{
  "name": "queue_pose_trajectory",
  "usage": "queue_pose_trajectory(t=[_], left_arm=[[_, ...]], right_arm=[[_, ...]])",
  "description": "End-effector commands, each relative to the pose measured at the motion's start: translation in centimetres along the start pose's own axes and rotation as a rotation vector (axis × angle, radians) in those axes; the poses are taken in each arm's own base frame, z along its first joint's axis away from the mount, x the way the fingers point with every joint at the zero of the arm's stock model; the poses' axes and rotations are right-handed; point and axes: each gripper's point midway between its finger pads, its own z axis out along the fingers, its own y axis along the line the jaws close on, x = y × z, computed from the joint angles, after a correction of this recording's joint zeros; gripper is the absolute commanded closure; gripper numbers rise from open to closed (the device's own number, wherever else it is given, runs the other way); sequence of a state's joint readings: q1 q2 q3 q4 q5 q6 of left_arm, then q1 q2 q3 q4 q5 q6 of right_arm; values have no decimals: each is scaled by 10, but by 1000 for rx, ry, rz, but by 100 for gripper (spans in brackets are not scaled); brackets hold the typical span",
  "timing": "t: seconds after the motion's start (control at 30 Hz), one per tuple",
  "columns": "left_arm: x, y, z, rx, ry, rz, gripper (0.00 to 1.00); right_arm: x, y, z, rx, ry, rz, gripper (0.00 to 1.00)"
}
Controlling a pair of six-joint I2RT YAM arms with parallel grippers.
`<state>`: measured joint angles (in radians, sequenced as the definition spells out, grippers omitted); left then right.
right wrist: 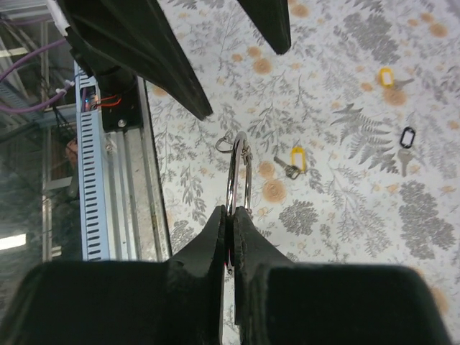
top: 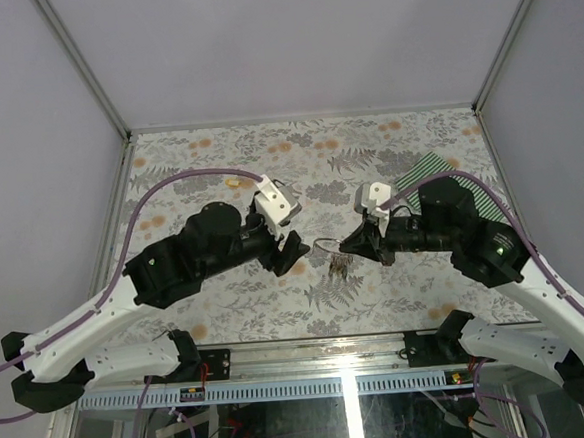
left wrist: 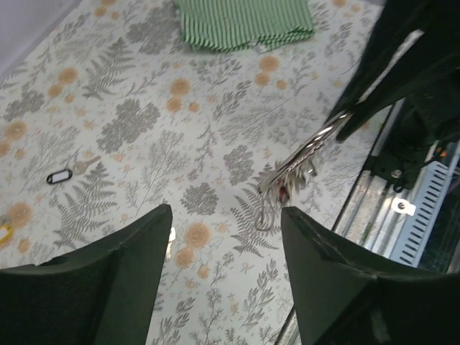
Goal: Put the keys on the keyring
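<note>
My right gripper (top: 346, 245) (right wrist: 231, 215) is shut on the thin silver keyring (right wrist: 238, 172) and holds it on edge above the table. The keyring also shows in the left wrist view (left wrist: 316, 144), with a bunch of keys (left wrist: 286, 180) (top: 340, 266) hanging from it, one with a red head. My left gripper (top: 290, 251) (left wrist: 226, 237) is open and empty, just left of the ring, its fingers (right wrist: 172, 72) pointing at it. Loose keys lie on the table: a yellow-tagged one (right wrist: 295, 159), another yellow one (right wrist: 387, 75), and a black-tagged one (right wrist: 407, 138) (left wrist: 61, 176).
A green striped cloth (left wrist: 244, 25) (top: 447, 173) lies at the back right, partly under my right arm. A small yellow tag (top: 232, 182) lies behind my left arm. The metal rail (top: 312, 363) runs along the table's near edge.
</note>
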<state>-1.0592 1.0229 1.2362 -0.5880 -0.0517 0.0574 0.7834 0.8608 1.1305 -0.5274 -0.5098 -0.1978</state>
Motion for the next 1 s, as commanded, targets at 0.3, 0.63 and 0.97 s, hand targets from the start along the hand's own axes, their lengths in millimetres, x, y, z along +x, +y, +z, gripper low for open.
queue_pose_trajectory(t=[0.3,0.63,0.97], left_arm=[[-43,-43,-13,266,-246,136,34],[-38,-56,-2,348,-196,166,48],[-39,-59,-6,362,-198,160,100]], right_arm=[[-34,27,-2,-168,-96,19,100],[-47,37,-3,-221,-147,29,100],[-54,31,-2,-187,-188,32,97]])
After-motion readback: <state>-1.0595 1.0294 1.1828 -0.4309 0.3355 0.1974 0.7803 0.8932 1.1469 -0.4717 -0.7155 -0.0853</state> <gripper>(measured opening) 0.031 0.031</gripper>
